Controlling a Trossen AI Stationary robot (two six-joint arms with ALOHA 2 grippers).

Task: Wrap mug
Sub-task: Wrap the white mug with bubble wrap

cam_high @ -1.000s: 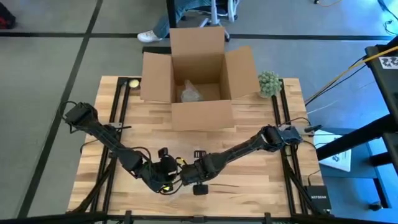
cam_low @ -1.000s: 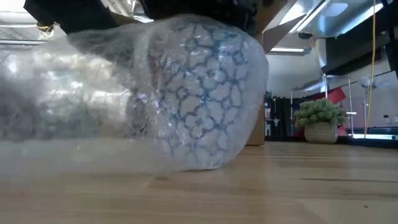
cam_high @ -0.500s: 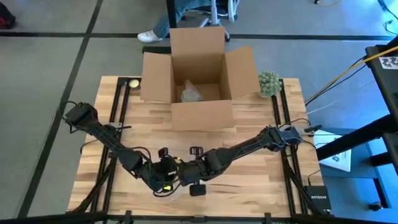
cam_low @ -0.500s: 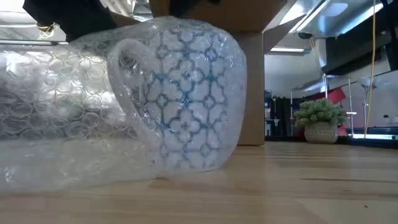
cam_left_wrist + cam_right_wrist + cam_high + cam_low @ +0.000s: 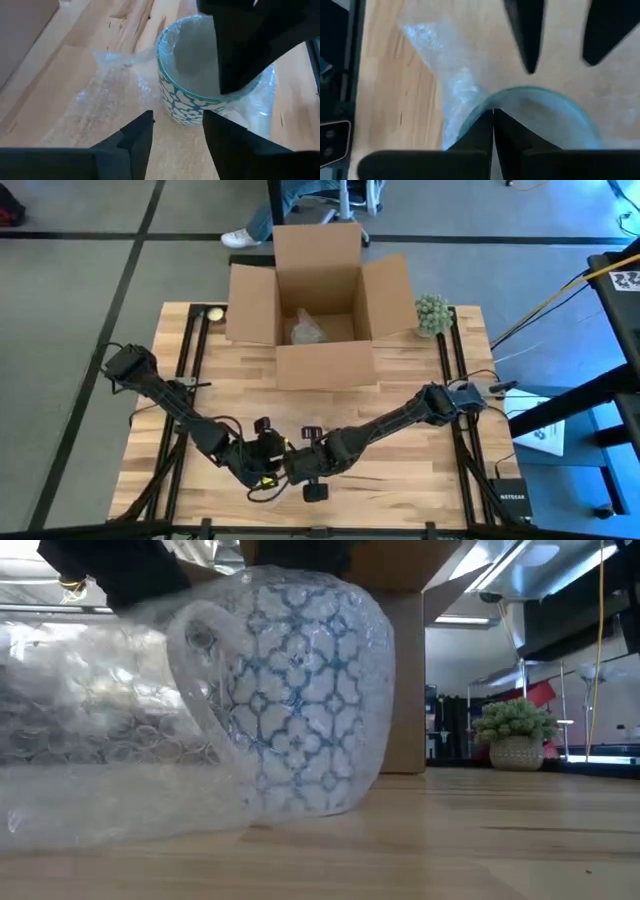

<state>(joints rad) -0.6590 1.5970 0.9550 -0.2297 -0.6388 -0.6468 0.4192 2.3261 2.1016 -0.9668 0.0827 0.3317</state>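
The mug (image 5: pixel 300 700), white with a blue pattern and a teal rim, stands upright on its base near the table's front edge, its handle (image 5: pixel 195 640) showing through bubble wrap. The bubble wrap (image 5: pixel 90 740) clings round the mug and trails off as a loose sheet (image 5: pixel 110 95) on the wood. My right gripper (image 5: pixel 493 130) is above the mug, shut but not holding it. My left gripper (image 5: pixel 177 135) is open just short of the mug (image 5: pixel 190 95), with nothing between its fingers. In the high view both grippers (image 5: pixel 262 465) (image 5: pixel 300 465) hide the mug. My right gripper is at the mug's open mouth, coming from above with the fingers pointing down. The two fingers (image 5: pixel 482 132) meet inside the rim's circle (image 5: pixel 520 91); whether wrap lies between them I cannot tell. The mug stays upright with its base on the table.
An open cardboard box (image 5: pixel 318 300) with a wrapped bundle (image 5: pixel 306 330) inside stands at the far middle. A small potted plant (image 5: pixel 432 313) sits to its right and a small ball (image 5: pixel 213 314) to its left. A person's legs (image 5: pixel 270 220) show beyond the far edge.
The mug has been turned and set upright: a second ago its patterned side bulged under the wrap, and now its handle faces the low camera. My right gripper has shifted a little toward the table's left and near edge with it.
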